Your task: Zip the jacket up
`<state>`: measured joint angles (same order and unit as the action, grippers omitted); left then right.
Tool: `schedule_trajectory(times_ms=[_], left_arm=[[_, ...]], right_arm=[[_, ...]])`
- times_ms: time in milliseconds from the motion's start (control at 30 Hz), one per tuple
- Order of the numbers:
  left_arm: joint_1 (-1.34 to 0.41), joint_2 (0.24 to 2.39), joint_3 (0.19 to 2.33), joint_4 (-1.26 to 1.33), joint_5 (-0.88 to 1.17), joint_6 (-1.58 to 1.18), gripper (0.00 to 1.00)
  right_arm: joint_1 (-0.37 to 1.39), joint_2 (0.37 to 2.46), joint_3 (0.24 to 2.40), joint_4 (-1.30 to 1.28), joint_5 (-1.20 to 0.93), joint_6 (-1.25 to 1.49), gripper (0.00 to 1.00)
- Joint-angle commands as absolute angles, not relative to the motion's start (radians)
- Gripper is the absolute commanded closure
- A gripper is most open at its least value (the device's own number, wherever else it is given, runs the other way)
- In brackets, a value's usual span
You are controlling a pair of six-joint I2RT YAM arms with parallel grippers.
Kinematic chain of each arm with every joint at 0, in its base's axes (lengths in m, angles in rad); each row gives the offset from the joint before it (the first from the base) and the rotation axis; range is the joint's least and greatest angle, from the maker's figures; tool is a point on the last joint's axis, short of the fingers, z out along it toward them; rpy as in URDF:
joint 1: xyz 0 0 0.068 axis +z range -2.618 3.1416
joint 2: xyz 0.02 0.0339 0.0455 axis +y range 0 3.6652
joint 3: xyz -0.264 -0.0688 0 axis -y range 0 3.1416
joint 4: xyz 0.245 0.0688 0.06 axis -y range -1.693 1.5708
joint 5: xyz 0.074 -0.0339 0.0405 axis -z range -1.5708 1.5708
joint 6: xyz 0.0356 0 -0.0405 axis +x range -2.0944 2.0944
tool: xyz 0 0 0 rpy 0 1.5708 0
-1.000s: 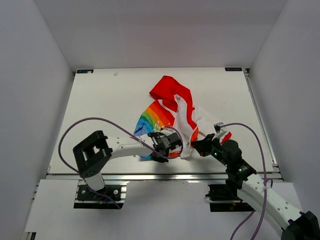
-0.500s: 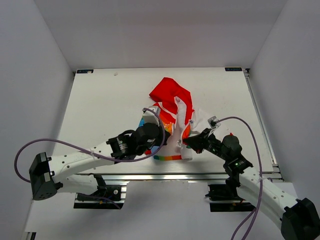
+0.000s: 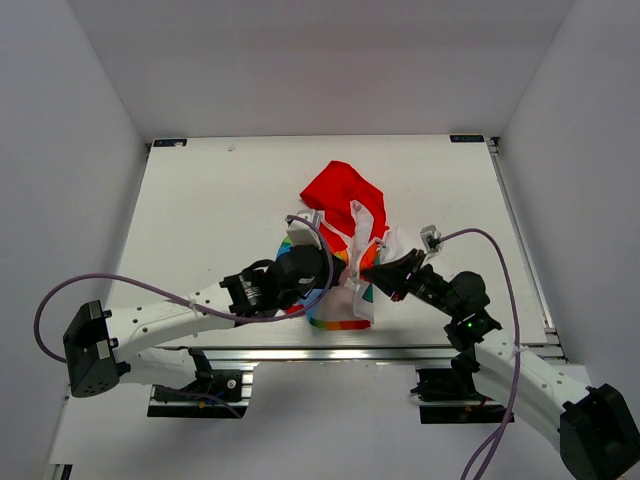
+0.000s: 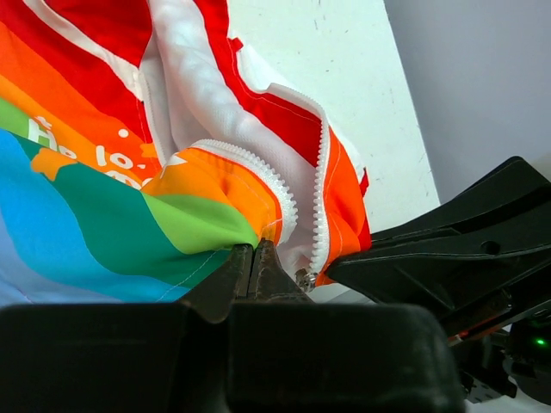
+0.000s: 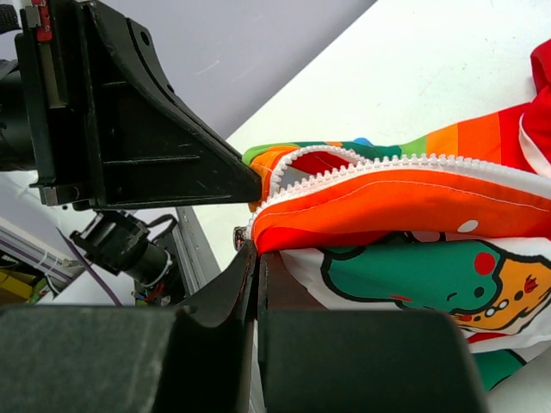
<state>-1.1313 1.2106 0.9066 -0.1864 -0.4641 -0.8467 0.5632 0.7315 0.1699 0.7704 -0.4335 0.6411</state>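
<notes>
Okay, left arm reaches in from the left over the tabletop [image 3: 200, 200]. The left end effector [image 3: 342, 270] is fully closed, jaws pinching the bottom edge of the rainbow-striped panel of the jacket [image 3: 340, 190], with the green-to-orange stripe right at the tips. The jacket sits mid-tabletop, a bit right of centre, with the red hood [image 3: 335, 185] toward the far side and the lower front bunched between the two arms. The zipper [image 4: 284, 194] is undone: two rows of white teeth run apart and converge near the bottom hem by the fingertips. A small metal bit sits at the zipper base, too small to tell what it is. The right end effector [image 3: 368, 268] is also fully closed, jaws clamped on the bottom corner of the orange-edged panel with the green cartoon print. Both end effectors are nearly tip to tip, just beside each other at the hem.
</notes>
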Motion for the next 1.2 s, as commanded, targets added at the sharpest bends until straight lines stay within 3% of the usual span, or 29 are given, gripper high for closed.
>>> schedule_trajectory(times_ms=[0, 1167], left_arm=[[-1.127, 1.178, 0.885, -0.134, -0.474, -0.862, 1.0], [-1.129, 1.14, 0.87, -0.098, -0.423, -0.885, 1.0]], right_arm=[[0.566, 0.738, 0.19, 0.868, -0.431, 0.65, 1.0], [0.566, 0.769, 0.189, 0.85, -0.374, 0.664, 1.0]])
